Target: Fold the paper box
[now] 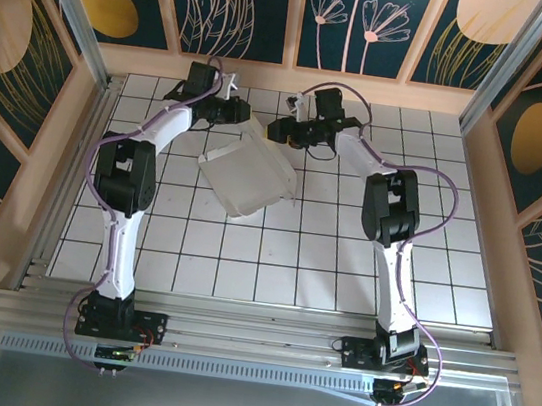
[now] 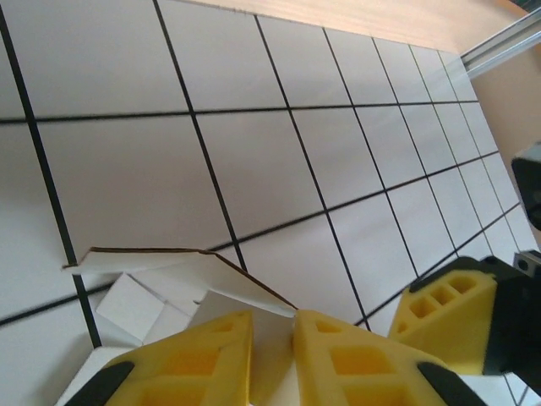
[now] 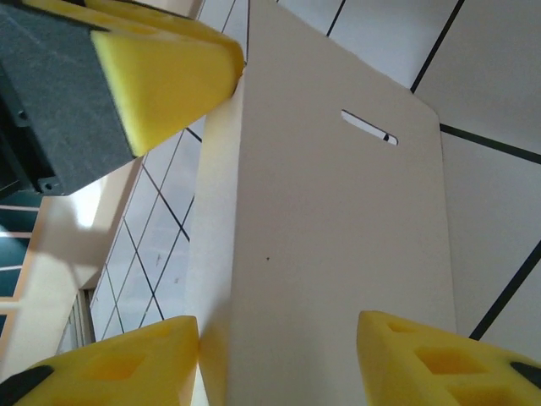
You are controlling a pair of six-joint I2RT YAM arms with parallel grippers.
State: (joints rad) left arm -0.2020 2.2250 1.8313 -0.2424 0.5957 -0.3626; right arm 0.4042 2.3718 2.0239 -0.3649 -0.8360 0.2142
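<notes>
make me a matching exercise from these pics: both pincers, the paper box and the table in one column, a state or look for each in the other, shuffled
Column one
1. left pincer
2. right pincer
3. paper box
4. table

Column two
a. white tiles with black grid lines
b. open, facing a slotted flap
c. slightly open at a flap's edge
d. partly folded, walls raised

Pairs: 1-c, 2-b, 3-d, 4-a
</notes>
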